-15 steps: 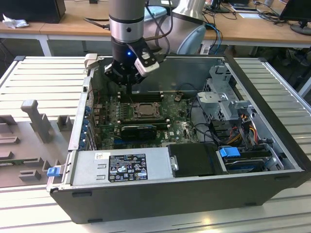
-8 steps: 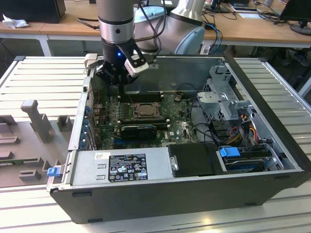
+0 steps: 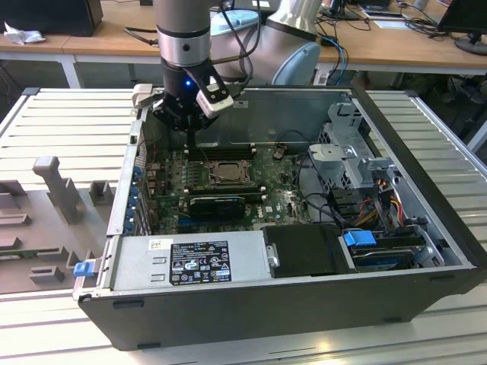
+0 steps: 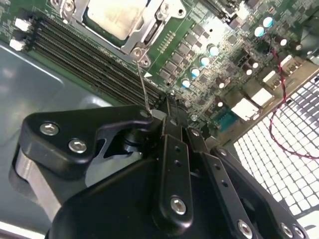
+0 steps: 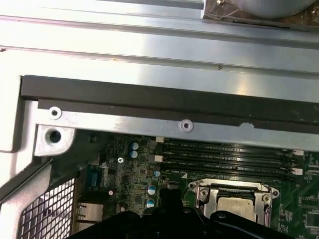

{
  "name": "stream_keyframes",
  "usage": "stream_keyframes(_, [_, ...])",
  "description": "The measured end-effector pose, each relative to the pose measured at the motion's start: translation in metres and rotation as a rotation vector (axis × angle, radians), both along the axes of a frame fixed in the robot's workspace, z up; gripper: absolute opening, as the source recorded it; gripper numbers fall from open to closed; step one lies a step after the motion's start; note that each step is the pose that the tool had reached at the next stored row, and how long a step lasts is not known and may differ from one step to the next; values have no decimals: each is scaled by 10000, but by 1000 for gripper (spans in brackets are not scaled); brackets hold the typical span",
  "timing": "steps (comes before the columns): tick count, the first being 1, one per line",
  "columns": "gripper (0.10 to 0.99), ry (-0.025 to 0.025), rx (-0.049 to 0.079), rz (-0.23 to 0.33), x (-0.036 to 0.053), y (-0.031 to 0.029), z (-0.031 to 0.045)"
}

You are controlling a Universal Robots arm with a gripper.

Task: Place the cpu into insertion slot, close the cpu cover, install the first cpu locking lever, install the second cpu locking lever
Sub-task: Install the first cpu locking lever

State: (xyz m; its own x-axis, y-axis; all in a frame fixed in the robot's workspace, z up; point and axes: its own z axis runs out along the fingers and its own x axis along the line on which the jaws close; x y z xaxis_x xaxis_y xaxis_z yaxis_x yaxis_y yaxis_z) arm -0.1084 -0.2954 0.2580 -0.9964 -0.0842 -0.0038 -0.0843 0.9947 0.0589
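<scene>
The cpu (image 4: 113, 16) (image 5: 232, 205) lies flat in the insertion slot (image 3: 227, 172) on the green motherboard. The silvery cpu cover (image 4: 152, 31) (image 5: 209, 194) lies down over it, and the chip shows through the cover's cut-out. A thin wire locking lever (image 4: 143, 82) rises from the socket's corner up to my gripper (image 4: 168, 110) (image 3: 190, 137). The black fingers (image 4: 172, 149) are shut together. The lever's end rests against the side of the fingertips, not between them. The gripper hangs over the board beside the socket, toward the exterior view's left.
Long black memory slots (image 4: 84, 55) (image 5: 224, 154) run beside the socket. The open case's metal wall (image 5: 159, 64) stands close behind the gripper. A drive cage (image 3: 350, 156) and cables fill the exterior view's right, with the power supply (image 3: 190, 262) in front.
</scene>
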Motion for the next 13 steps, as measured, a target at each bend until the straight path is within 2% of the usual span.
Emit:
stream_keyframes(7, [106, 1, -1, -129, 50, 4, 0])
stream_keyframes(13, [106, -2, 0, -317, 106, 41, -2])
